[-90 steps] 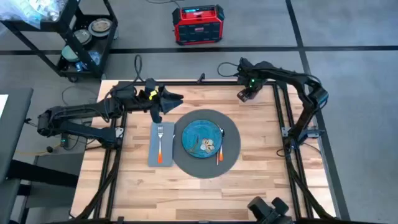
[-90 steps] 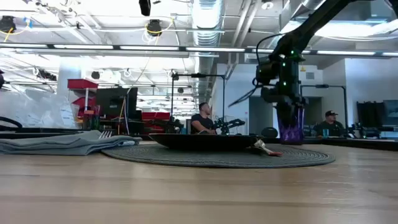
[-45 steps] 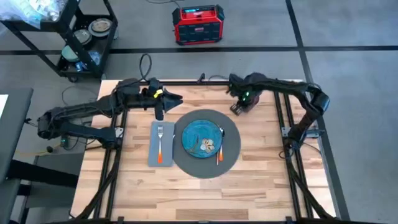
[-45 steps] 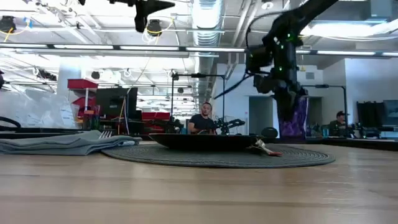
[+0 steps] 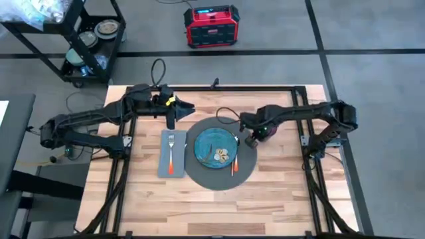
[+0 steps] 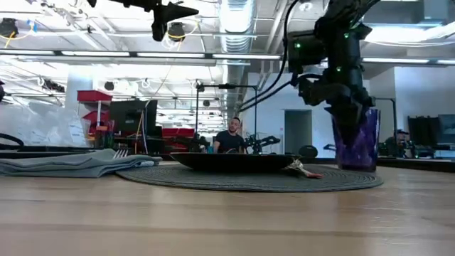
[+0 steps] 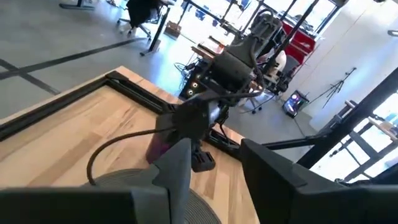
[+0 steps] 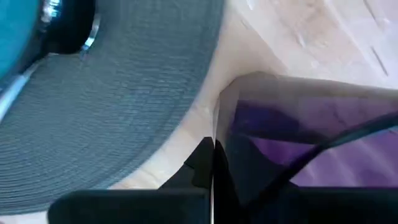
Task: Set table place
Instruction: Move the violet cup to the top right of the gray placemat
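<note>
Purple cup (image 6: 353, 141) is clamped in the right gripper (image 5: 252, 138), right of frame centre in the high view, just off the mat's (image 5: 206, 174) right edge and low over the table (image 5: 279, 199) (contact with wood not resolvable). Plate (image 5: 209, 143) sits centred on mat; spoon (image 5: 234, 162) at its right rim. Napkin (image 5: 164, 166) lies left of mat, fork (image 5: 170, 155) on it. Left gripper (image 5: 170, 118) hovers upper left of the plate, jaws spread, empty. Judgement: only cup placement and release remain.
</note>
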